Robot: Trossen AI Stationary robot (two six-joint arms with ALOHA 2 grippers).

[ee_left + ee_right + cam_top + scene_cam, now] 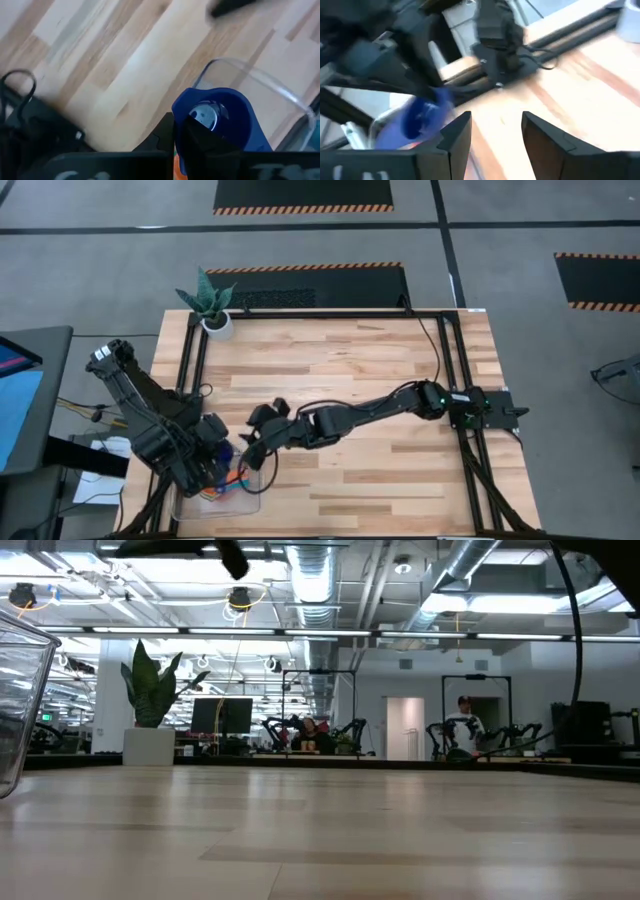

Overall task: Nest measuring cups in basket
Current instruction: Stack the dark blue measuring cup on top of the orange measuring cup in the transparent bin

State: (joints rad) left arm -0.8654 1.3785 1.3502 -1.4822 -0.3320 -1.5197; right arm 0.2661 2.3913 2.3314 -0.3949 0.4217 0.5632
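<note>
Wooden table (380,380), one basket (255,498), one blue cup (220,117) in left gripper (222,462)

Most of the desk (380,370) lies bare wood, so a hand could pass freely across its middle, far side and right half; only the potted plant (210,305) stands at the far left corner. The crowded spot is the near left corner, where the basket (255,483) sits with the left hand (222,463) over it holding a blue cup (220,120). The right hand (262,442), fingers apart, hovers just beside the basket's rim, its arm stretching across the desk's near half.
</note>
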